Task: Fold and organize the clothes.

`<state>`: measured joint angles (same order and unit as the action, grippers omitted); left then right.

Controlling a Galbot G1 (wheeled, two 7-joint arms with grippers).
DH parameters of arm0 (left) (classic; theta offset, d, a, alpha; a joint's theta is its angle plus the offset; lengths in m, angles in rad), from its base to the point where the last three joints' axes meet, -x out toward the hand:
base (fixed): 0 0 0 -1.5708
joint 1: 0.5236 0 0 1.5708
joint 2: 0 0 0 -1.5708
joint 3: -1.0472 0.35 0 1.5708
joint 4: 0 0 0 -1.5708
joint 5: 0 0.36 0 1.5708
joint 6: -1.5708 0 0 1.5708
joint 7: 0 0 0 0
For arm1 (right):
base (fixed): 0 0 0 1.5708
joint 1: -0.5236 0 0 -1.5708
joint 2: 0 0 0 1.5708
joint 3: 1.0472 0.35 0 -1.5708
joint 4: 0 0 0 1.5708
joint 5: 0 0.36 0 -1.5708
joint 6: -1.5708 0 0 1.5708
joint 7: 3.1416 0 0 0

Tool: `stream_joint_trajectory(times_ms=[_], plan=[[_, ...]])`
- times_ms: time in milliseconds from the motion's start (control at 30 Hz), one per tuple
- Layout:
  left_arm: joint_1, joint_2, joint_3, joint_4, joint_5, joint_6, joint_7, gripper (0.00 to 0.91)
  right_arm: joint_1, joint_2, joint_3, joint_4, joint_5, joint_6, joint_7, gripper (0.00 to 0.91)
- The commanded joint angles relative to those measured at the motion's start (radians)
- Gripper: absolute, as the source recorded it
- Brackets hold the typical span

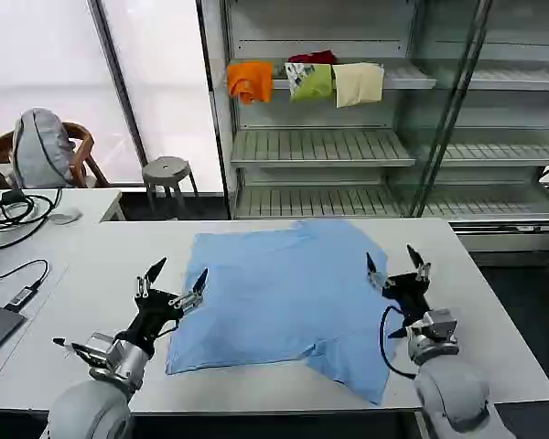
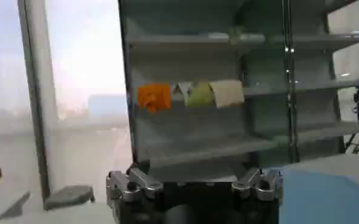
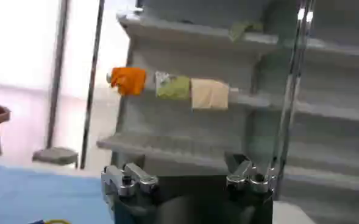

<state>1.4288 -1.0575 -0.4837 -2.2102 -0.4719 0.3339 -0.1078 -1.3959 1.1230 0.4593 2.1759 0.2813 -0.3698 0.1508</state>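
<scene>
The sky-blue T-shirt (image 1: 284, 306) lies spread on the white table (image 1: 101, 265). The left gripper (image 1: 171, 285) and right gripper (image 1: 398, 267) flank it, fingers spread wide. Each should pinch a near-side edge evenly, probably, for a straight fold.

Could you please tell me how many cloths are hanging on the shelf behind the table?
3 hang along one upper shelf: an orange cloth leftmost, a green cloth in the middle, a cream cloth rightmost. Something red behind them may be another.
</scene>
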Motion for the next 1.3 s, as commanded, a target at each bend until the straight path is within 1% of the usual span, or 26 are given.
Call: stream_joint_trajectory(times_ms=[33,133,233,300,367,433,533,600,633,767,967,1300], plan=[[0.166,0.004,-0.001,-0.104,-0.122,0.168,-0.134,0.907,-0.31,-0.052,0.05,0.149,0.066,-0.098,0.019,0.907],[0.19,0.001,-0.006,-0.098,-0.157,0.17,-0.168,0.907,-0.362,-0.046,0.059,0.154,0.062,-0.085,0.003,0.907],[0.201,-0.002,0.0,-0.096,-0.211,0.237,-0.241,0.907,-0.392,-0.018,0.071,0.165,0.063,-0.073,0.0,0.907],[0.217,-0.004,-0.001,-0.099,-0.211,0.236,-0.256,0.907,-0.406,-0.008,0.075,0.175,0.062,-0.076,-0.001,0.907],[0.228,-0.003,-0.002,-0.1,-0.211,0.236,-0.275,0.907,-0.419,-0.005,0.08,0.18,0.064,-0.074,-0.014,0.907],[0.242,-0.001,-0.004,-0.103,-0.215,0.237,-0.298,0.907,-0.431,-0.004,0.083,0.177,0.072,-0.057,-0.012,0.907],[0.275,0.006,-0.018,-0.115,-0.224,0.23,-0.315,0.907,-0.437,-0.003,0.089,0.172,0.071,-0.074,-0.005,0.907],[0.302,0.01,-0.025,-0.125,-0.224,0.222,-0.318,0.907,-0.443,0.003,0.078,0.173,0.067,-0.078,-0.003,0.907],[0.305,0.01,-0.026,-0.128,-0.225,0.222,-0.32,0.907,-0.446,0.006,0.062,0.173,0.049,-0.076,-0.002,0.907],[0.299,0.006,-0.037,-0.125,-0.223,0.221,-0.326,0.907,-0.445,0.007,0.031,0.155,0.02,-0.075,0.009,0.907],[0.278,0.013,-0.043,-0.081,-0.194,0.218,-0.317,0.907,-0.458,0.001,0.025,0.164,0.023,-0.071,0.033,0.907],[0.291,0.008,-0.044,-0.079,-0.181,0.219,-0.286,0.907,-0.447,0.0,-0.01,0.156,0.03,-0.067,0.04,0.907]])
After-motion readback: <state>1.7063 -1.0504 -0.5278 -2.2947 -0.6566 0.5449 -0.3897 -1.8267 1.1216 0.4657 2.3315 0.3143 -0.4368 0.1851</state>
